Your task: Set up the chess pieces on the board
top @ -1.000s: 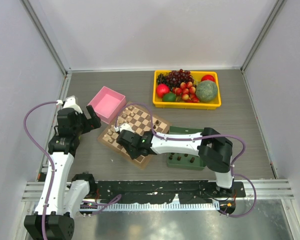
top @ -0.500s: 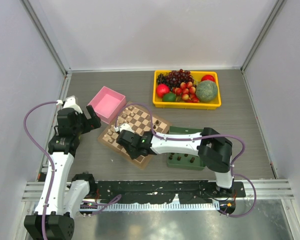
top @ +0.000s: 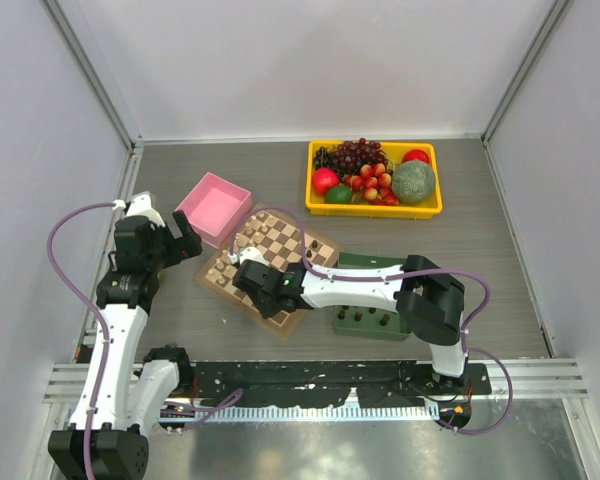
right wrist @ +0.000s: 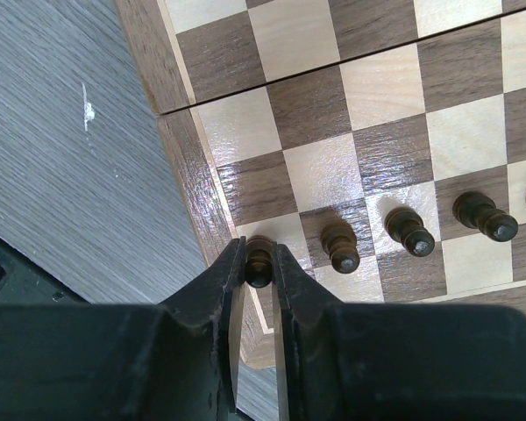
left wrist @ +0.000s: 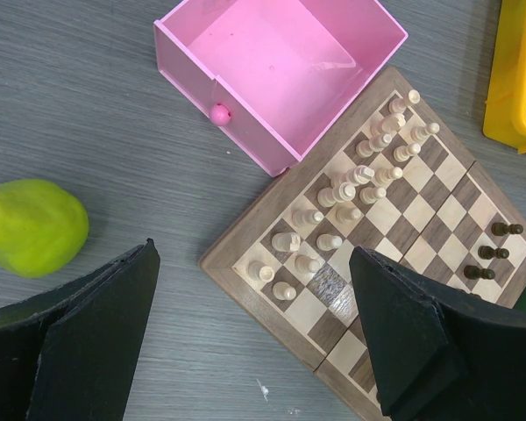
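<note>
A small, turned dark chess piece (right wrist: pixel 259 263) is clamped between the black fingers of the right gripper (right wrist: pixel 257 249) on an edge square of the glossy checkered wooden board (right wrist: pixel 377 105). Its tan border is met just left of the fingers by grey, grained table (right wrist: pixel 70 132). Four more dark chess pieces (right wrist: pixel 340 246) are lined up just right of the fingers. The left gripper (left wrist: pixel 254 351) is seen spread wide above the bare table left of the board, with a pink box (left wrist: pixel 280 61) ahead of it and a green fruit (left wrist: pixel 31 226) to its left.
</note>
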Available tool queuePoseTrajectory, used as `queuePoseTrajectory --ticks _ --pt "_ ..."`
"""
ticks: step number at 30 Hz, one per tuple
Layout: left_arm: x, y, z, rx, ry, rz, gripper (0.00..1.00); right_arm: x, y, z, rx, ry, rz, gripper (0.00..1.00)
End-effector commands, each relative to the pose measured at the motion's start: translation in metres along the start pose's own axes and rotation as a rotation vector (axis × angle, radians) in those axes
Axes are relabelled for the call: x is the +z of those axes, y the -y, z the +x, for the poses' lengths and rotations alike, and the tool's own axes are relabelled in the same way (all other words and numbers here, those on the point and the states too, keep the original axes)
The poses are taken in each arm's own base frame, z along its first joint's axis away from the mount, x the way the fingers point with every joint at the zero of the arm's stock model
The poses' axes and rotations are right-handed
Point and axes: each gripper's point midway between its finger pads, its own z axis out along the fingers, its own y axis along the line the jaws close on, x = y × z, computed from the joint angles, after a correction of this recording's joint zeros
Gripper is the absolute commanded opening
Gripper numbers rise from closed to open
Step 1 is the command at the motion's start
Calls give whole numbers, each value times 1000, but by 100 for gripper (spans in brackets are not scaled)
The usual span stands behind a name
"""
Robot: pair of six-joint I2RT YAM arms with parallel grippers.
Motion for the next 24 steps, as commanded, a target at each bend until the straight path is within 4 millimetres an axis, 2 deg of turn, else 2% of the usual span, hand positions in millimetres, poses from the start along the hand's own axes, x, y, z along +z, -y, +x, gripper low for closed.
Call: queuePoseTrajectory --ticks 1,13,16,20,21,22,23,24 --pt "-7 6 -19 2 53 19 99 -12 -2 -17 14 51 -5 24" --pt "-8 6 -19 3 56 20 99 -20 -11 -34 18 102 -50 33" --pt "-8 7 -20 3 57 22 99 -29 -11 -40 19 119 -55 34" --pt "-7 6 -19 2 53 19 99 -58 -8 -59 23 196 -68 38" --pt "-8 6 -19 2 55 18 99 -64 -2 -62 32 217 -43 39" --pt "-7 6 -18 2 52 17 99 -78 4 -68 50 256 -35 40" --pt "-7 6 -18 4 50 20 99 -79 12 -63 58 266 -6 41" --pt "-7 6 -19 2 52 18 99 -98 17 -73 83 327 -9 42"
